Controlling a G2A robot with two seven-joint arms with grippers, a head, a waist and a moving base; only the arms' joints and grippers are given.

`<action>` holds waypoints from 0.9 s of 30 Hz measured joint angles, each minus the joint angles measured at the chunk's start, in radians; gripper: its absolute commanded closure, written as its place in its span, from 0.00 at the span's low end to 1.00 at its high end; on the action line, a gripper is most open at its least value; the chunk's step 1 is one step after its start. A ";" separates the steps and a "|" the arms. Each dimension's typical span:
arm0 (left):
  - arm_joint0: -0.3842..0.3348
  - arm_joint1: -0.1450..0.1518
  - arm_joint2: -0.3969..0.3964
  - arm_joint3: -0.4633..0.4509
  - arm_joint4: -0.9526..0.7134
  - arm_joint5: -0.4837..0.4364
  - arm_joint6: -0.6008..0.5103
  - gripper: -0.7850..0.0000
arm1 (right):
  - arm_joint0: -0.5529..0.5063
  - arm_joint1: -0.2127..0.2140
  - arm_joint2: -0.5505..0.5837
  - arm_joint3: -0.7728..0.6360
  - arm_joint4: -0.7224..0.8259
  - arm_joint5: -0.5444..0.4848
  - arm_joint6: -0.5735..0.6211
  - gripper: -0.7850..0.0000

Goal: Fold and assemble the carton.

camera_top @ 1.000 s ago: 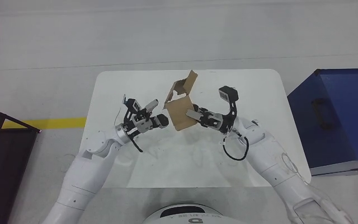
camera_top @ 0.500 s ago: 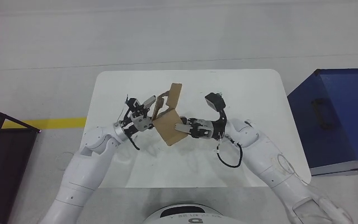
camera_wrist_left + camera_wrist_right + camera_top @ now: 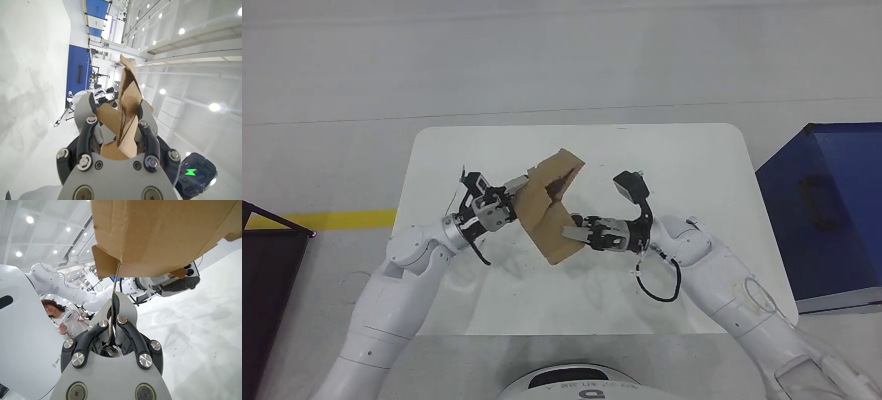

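Observation:
A brown cardboard carton [image 3: 550, 205], partly folded with loose flaps, hangs tilted above the middle of the white table [image 3: 682, 170]. My right gripper [image 3: 575, 231] is shut on a thin panel edge at the carton's near right corner; the right wrist view shows that edge pinched between the fingers [image 3: 114, 303] under the carton [image 3: 160, 234]. My left gripper [image 3: 506, 199] is at the carton's left side. In the left wrist view it stands open [image 3: 117, 108] with the folded flaps [image 3: 128, 98] lying between its spread fingers. The carton's inside is mostly hidden.
A blue bin [image 3: 827, 210] stands off the table's right edge and a dark frame [image 3: 262, 270] off its left. A yellow floor line [image 3: 332, 218] runs behind the left arm. The other arm's gripper [image 3: 179, 283] sits just under the carton.
The right gripper has swung the carton left and tilted it over. The carton's flaps now sit between the left gripper's fingers, which were apart from it before.

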 measured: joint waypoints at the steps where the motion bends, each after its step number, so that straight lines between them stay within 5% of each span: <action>1: 0.003 0.001 -0.004 -0.006 0.020 -0.011 0.006 1.00 | -0.006 0.004 0.004 0.002 -0.001 0.000 0.000 1.00; 12: 0.034 0.013 -0.043 -0.074 0.210 -0.127 0.049 1.00 | -0.023 0.039 -0.021 0.007 -0.021 0.000 0.000 1.00; 13: 0.039 0.013 -0.048 -0.084 0.236 -0.148 0.061 1.00 | -0.021 0.043 -0.024 0.006 -0.019 0.000 0.000 0.58; 14: 0.043 0.014 -0.052 -0.090 0.257 -0.164 0.072 1.00 | -0.021 0.046 -0.025 0.005 -0.016 0.000 0.000 0.00; 27: 0.078 0.023 -0.139 -0.148 0.418 -0.438 0.147 1.00 | -0.021 0.072 0.013 0.028 0.061 0.000 0.000 0.00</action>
